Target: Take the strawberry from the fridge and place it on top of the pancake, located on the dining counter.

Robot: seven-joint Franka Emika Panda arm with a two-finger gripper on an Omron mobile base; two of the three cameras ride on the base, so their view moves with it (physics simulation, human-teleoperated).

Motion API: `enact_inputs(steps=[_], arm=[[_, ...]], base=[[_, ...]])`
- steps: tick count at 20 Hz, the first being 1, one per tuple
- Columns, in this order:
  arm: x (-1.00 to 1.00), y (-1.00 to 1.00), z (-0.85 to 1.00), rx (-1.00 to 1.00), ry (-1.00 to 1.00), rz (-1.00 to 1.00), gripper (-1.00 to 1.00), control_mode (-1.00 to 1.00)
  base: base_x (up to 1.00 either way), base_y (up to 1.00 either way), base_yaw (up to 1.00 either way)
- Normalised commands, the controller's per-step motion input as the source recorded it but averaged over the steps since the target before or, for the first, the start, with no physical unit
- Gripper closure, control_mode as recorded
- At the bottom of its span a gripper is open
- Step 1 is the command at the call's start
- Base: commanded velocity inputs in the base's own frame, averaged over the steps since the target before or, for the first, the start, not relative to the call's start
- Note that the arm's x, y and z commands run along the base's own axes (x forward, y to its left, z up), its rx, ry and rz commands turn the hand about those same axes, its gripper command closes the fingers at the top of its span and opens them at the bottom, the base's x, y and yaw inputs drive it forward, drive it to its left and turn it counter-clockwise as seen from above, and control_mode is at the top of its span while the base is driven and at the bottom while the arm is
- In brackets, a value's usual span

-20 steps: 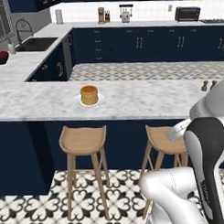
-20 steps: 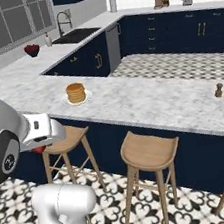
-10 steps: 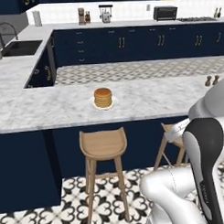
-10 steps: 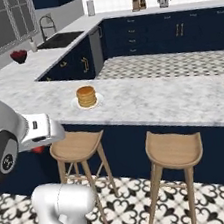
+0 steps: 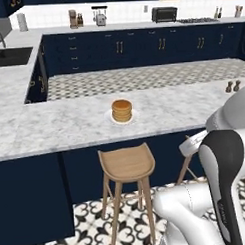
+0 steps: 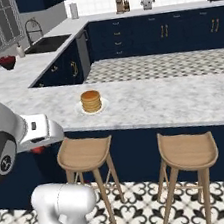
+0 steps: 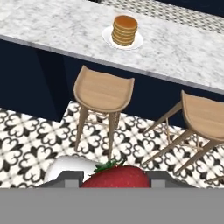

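Even, shadowless light; slightly soft render

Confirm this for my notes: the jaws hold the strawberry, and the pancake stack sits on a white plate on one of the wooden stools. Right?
Not quite. The pancake stack on its white plate sits on the dining counter, above the wooden stools, as the hand view shows. The jaws do hold the strawberry.

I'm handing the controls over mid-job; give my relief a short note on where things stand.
Pincer: shut on the strawberry, held low in front of the stools.
Pancake: stacked on its white plate on the dining counter, nothing on top.
Done: strawberry fetched and in hand.
Left: raise the arm over the counter, set the strawberry on the pancake, release.
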Motion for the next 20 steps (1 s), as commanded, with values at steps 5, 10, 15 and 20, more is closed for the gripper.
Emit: enact_inputs(steps=[5, 10, 15, 20], arm=[[0.0, 0.0, 0.0, 0.0, 0.0, 0.0, 1.0, 1.0], [0.0, 0.0, 0.0, 0.0, 0.0, 0.0, 1.0, 1.0], [0.0, 0.0, 0.0, 0.0, 0.0, 0.0, 1.0, 1.0], [0.0, 0.0, 0.0, 0.0, 0.0, 0.0, 1.0, 1.0]], base=[[0.53, 0.31, -0.21], [0.24, 0.42, -0.15], [0.04, 0.52, -0.03], [0.22, 0.08, 0.0]])
